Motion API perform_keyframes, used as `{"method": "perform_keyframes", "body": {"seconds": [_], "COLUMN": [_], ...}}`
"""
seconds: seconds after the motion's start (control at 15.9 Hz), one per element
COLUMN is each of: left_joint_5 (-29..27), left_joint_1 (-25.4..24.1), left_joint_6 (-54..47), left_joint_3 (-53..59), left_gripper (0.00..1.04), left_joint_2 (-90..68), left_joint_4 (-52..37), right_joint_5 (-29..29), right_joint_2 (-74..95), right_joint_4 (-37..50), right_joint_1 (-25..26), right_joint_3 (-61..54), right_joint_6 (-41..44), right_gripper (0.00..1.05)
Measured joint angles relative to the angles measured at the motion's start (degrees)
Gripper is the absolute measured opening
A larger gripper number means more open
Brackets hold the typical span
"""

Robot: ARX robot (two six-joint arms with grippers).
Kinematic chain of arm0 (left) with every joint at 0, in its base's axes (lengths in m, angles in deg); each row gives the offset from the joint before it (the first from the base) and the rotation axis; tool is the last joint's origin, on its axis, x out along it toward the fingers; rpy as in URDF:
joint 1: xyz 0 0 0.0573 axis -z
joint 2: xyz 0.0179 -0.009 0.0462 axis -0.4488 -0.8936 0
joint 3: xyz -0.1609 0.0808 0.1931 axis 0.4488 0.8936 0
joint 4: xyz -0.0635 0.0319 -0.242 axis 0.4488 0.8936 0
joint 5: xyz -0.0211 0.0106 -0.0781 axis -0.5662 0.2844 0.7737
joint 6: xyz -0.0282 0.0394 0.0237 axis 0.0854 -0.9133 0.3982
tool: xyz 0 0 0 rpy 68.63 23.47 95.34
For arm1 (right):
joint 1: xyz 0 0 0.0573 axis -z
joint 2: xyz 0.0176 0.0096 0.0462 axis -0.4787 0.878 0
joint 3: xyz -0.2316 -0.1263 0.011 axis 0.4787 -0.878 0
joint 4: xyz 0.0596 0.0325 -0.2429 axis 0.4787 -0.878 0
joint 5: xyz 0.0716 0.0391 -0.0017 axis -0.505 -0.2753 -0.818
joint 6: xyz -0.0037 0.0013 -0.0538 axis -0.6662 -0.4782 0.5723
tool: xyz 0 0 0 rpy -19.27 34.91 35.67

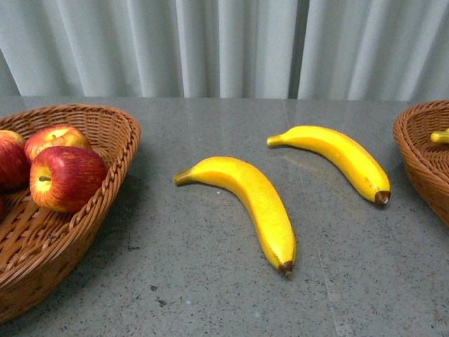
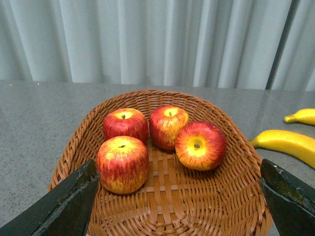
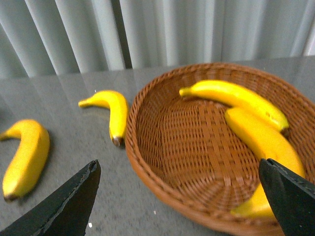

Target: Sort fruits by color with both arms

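Two yellow bananas lie on the grey table between the baskets: one in the middle [image 1: 249,203], one further right [image 1: 340,158]. They also show in the right wrist view, one [image 3: 27,155] far from the basket and one [image 3: 114,110] beside it. Several red-and-yellow apples [image 2: 123,162] sit in the left wicker basket [image 2: 236,196], which also shows at the left of the front view [image 1: 105,203]. Two bananas [image 3: 261,135] lie in the right wicker basket [image 3: 147,162]. My left gripper [image 2: 179,204] is open and empty over the apple basket. My right gripper [image 3: 182,201] is open and empty over the banana basket's near rim.
The right basket's rim [image 1: 414,154] shows at the right edge of the front view, with a banana tip [image 1: 440,136] inside. A pale pleated curtain [image 1: 224,42] hangs behind the table. Neither arm shows in the front view.
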Motion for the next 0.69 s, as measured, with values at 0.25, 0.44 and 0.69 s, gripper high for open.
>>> {"method": "perform_keyframes", "body": {"seconds": [0.25,0.44,0.69], "left_joint_5": [-0.02,-0.02,-0.02], "left_joint_1": [0.0,0.0,0.0], "left_joint_6": [0.0,-0.02,-0.02], "left_joint_3": [0.0,0.0,0.0], "left_gripper": [0.98,0.98,0.98], "left_joint_2": [0.0,0.0,0.0], "left_joint_4": [0.0,0.0,0.0], "right_joint_5": [-5.25,-5.14,-3.89], "right_joint_2": [38.95,47.17,64.41], "right_joint_4": [23.74,23.69,20.46], "right_joint_1": [-4.7,-7.3,-15.58], "right_joint_3": [25.27,31.39,45.48], "right_joint_6": [-2.03,-1.99,-1.4], "right_gripper": [0.98,0.98,0.98]}}
